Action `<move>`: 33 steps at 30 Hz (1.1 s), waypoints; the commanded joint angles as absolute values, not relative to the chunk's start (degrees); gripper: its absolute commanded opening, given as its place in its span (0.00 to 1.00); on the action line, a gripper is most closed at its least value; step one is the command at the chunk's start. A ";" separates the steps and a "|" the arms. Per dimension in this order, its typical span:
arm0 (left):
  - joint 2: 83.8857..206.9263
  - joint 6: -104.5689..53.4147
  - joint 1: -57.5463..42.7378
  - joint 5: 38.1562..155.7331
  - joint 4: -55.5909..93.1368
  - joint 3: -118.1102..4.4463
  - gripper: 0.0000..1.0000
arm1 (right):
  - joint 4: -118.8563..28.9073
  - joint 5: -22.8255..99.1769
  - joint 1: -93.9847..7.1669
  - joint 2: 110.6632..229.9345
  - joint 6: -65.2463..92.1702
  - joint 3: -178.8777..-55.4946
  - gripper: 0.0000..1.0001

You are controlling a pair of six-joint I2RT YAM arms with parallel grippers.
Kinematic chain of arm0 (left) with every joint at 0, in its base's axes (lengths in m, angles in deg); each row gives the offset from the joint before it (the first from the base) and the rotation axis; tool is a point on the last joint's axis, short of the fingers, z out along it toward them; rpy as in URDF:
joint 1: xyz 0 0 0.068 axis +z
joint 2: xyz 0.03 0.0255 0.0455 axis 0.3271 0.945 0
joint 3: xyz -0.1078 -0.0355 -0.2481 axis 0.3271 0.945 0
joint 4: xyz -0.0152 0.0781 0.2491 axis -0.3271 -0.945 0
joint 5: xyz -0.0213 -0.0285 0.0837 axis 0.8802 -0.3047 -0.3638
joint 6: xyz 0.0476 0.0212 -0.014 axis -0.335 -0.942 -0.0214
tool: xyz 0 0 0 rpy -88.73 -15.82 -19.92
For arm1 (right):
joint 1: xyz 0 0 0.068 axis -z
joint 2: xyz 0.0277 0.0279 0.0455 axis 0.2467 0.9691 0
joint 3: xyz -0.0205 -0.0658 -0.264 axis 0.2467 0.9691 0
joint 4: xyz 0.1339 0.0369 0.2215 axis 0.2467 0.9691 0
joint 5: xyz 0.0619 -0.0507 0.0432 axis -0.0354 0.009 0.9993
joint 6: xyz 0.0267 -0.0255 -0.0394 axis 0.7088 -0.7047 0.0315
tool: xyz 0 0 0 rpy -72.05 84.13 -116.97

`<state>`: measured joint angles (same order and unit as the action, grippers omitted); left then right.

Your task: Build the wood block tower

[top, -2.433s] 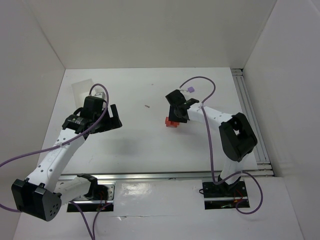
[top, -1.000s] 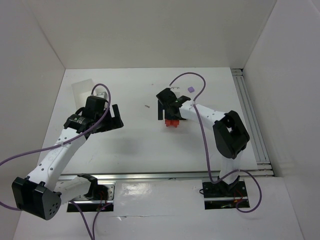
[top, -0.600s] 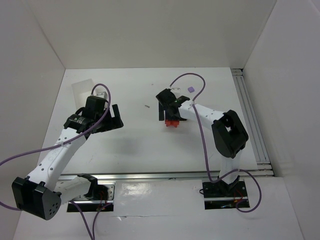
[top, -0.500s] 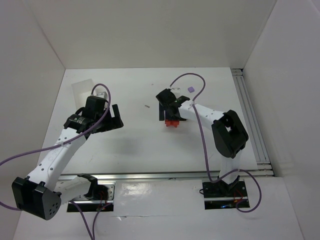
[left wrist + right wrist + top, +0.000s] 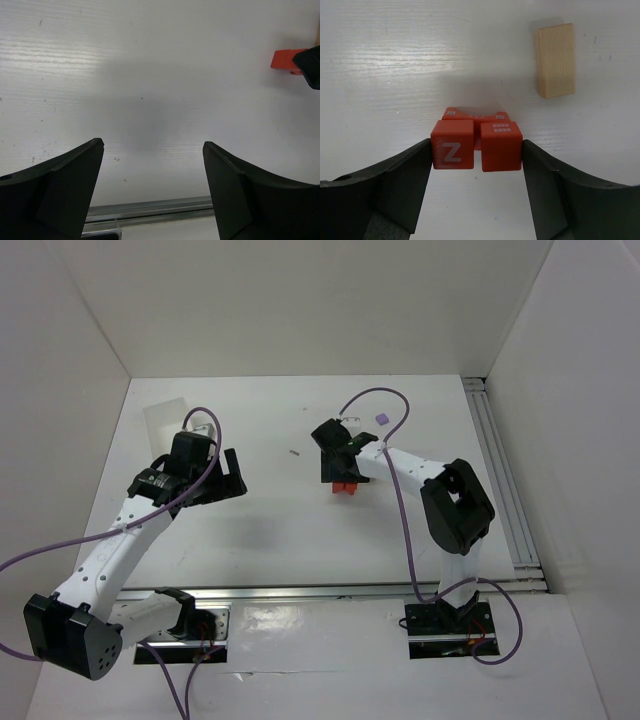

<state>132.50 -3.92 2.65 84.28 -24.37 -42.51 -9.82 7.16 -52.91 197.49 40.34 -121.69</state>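
Two red-orange cubes, one marked Z [image 5: 452, 144] and one with small squares [image 5: 501, 146], sit side by side with a thin gap between them. A third red-orange block [image 5: 475, 115] lies just behind them. My right gripper [image 5: 476, 150] has a finger pressed against the outer face of each cube. In the top view the same red blocks [image 5: 346, 487] show just below the right gripper [image 5: 338, 472]. A pale tan block [image 5: 555, 60] lies flat further back. A lilac cube [image 5: 382, 418] sits alone behind the right arm. My left gripper [image 5: 152, 150] hangs open over bare table, far left of the blocks.
A translucent white box [image 5: 165, 418] stands at the back left, behind the left gripper [image 5: 232, 472]. A tiny dark speck [image 5: 295, 452] lies mid-table. A metal rail [image 5: 505, 480] runs along the right edge of the table. White walls enclose the table.
The right gripper's jaws have opened wider and are now closing on the two red-orange cubes. The left arm has not moved.
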 commanded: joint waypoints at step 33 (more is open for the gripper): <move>133.37 -4.46 2.48 84.11 -23.15 -43.11 0.93 | -8.48 5.66 -53.39 199.26 42.33 -124.96 0.75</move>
